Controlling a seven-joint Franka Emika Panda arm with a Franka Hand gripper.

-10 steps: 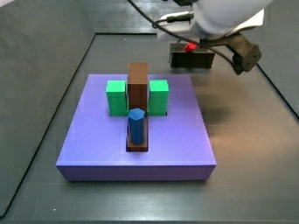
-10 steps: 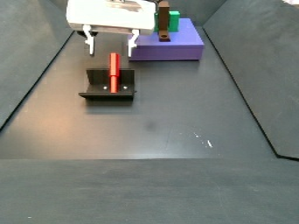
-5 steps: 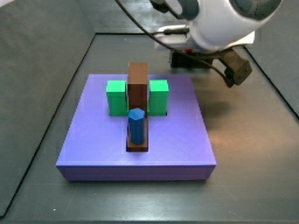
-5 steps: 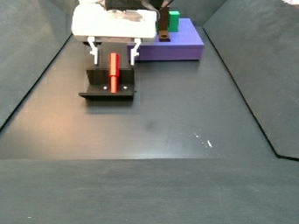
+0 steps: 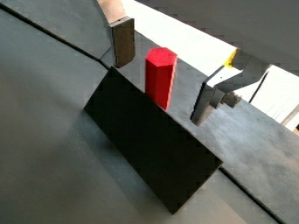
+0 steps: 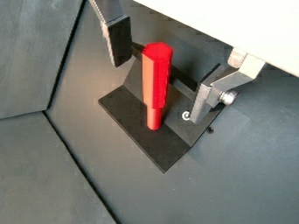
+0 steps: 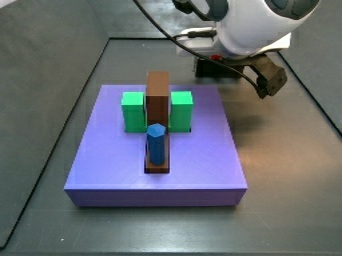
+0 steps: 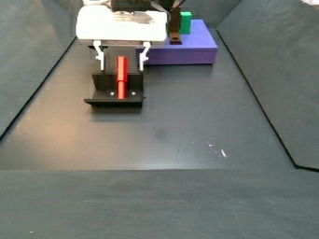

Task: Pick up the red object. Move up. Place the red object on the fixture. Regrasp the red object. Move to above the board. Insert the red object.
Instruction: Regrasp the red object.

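1. your gripper [image 8: 121, 62] has dropped lower over the fixture [image 8: 115, 96], jaws spread wide.
2. between its fingers [image 6: 117, 37] stands the red object [image 6: 155, 86], untouched, resting on the fixture.
3. regrasp looks imminent.

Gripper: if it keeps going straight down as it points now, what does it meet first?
Probably the fixture. The open gripper straddles the red object, its fingers clear on both sides, though depth is uncertain.
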